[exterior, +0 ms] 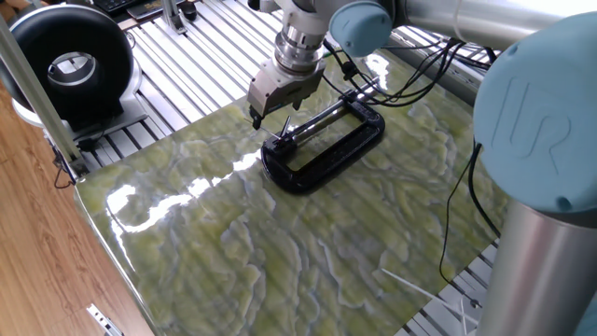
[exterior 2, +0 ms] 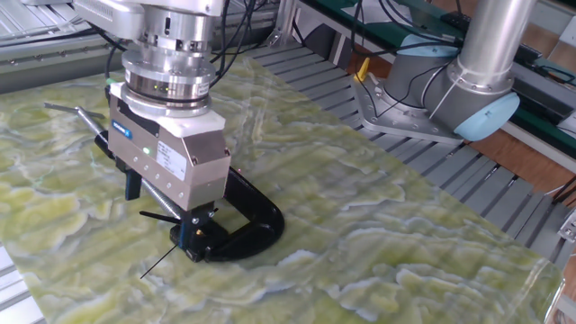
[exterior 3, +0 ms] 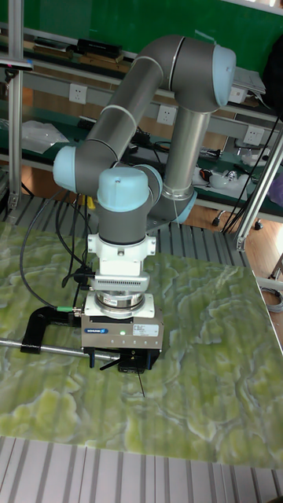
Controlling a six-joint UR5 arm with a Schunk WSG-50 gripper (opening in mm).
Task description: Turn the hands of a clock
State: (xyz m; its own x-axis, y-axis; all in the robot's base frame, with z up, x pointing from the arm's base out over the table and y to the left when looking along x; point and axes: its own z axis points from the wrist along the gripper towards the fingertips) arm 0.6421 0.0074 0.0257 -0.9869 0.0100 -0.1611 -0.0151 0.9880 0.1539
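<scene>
A black C-clamp (exterior: 324, 140) lies flat on the green marbled mat (exterior: 280, 252). Its long silver screw (exterior 2: 155, 193) runs across the frame. There is a thin needle-like cross-pin (exterior 2: 158, 262) through the screw's near end, slanting over the mat. It also shows as the pin (exterior 3: 142, 385) below the gripper. My gripper (exterior 2: 162, 205) hangs open just above that end of the screw, both fingers (exterior 2: 132, 184) on the same side of the rod. The fingers touch nothing that I can see. From the far side the gripper (exterior: 273, 112) stands over the clamp's right end.
A round black ring-shaped device (exterior: 67, 58) sits at the back left on the slatted aluminium table (exterior: 187, 84). Cables (exterior: 420, 65) trail behind the clamp. The arm's base (exterior 2: 450, 85) stands off the mat. Thin white sticks (exterior: 420, 285) lie at the mat's edge.
</scene>
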